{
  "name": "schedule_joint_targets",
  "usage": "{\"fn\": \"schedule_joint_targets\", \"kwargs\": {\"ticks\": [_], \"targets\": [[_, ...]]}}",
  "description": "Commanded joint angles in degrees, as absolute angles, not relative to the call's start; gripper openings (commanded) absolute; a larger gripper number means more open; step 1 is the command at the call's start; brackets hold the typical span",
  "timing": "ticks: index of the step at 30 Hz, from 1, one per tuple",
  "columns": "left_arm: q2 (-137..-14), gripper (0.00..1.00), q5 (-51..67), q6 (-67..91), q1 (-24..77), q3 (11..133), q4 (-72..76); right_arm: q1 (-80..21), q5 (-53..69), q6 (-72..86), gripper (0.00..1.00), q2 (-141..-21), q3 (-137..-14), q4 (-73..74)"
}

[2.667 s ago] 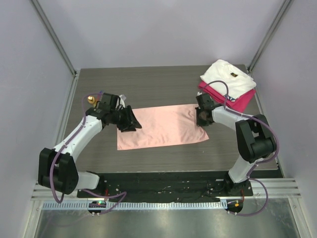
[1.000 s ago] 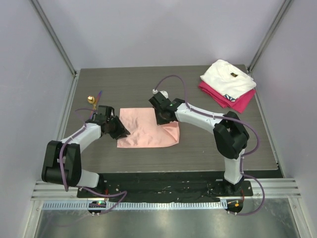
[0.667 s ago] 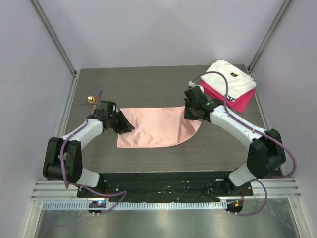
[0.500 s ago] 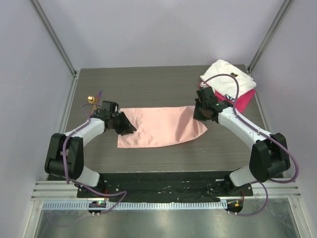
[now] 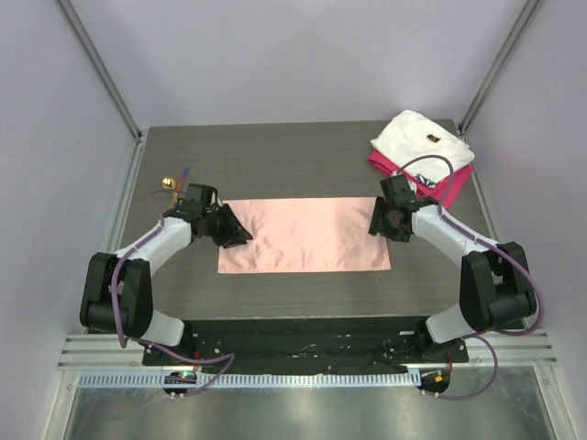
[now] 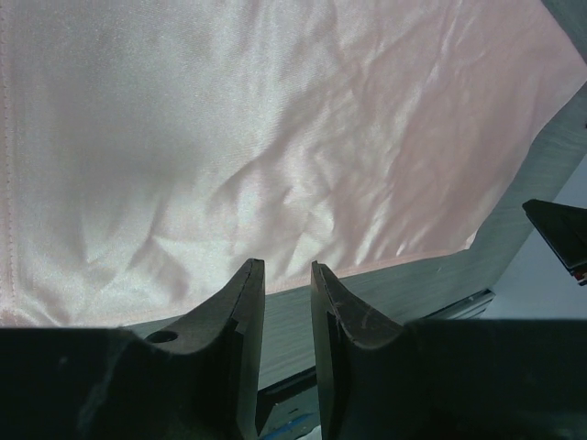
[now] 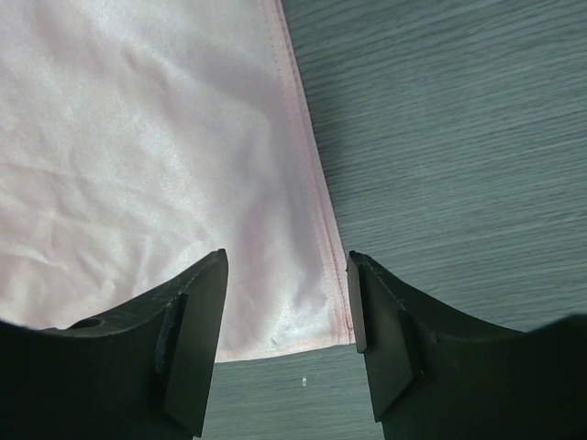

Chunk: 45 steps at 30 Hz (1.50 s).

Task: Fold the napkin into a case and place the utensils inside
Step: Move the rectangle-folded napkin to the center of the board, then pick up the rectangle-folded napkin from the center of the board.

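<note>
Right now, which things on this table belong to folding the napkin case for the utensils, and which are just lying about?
For the job:
- thin salmon-pink shiny cloth napkin, spread flat
- slim utensils with a gold bowl and purple handle, far left

Just lying about:
- folded white cloth
- folded magenta cloth under it

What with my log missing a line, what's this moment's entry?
napkin spread flat | left claw at its edge | right claw open

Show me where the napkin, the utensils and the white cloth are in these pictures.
napkin (image 5: 303,235), top view, the middle of the pink sheet.
utensils (image 5: 169,183), top view, the gold bowl.
white cloth (image 5: 420,139), top view, its upper face.
</note>
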<state>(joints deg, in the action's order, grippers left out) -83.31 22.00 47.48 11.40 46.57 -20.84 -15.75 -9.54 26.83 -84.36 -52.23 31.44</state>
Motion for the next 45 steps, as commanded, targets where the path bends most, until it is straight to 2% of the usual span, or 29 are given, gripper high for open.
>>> {"fn": "schedule_joint_targets", "kwargs": {"ticks": [1,5,6,9,29,32,45], "targets": [[-81.30,0.31,23.29,46.32,11.60,49.39,-21.89,-14.41,-11.25,25.75,0.62,-84.63,-55.46,29.01],[-82.26,0.31,23.99,46.49,11.86,49.13,-21.62,-13.45,-10.55,24.70,0.55,-88.58,-57.82,27.51],[-82.44,0.31,24.08,46.67,11.87,48.96,-21.45,-13.10,-10.20,24.26,0.47,-90.25,-58.18,27.16],[-82.35,0.31,24.26,46.76,12.13,48.52,-21.18,-12.31,-9.32,22.77,0.37,-91.93,-58.62,25.93],[-81.47,0.31,23.56,46.32,12.13,47.81,-21.71,-11.60,-7.91,19.60,0.40,-95.89,-52.47,20.22],[-81.21,0.31,23.29,46.14,12.13,47.55,-21.88,-11.51,-8.26,19.07,0.44,-95.54,-51.51,19.86],[-81.12,0.31,23.29,46.23,12.13,47.64,-21.89,-11.51,-8.96,17.75,0.48,-89.74,-53.00,22.94]]}}
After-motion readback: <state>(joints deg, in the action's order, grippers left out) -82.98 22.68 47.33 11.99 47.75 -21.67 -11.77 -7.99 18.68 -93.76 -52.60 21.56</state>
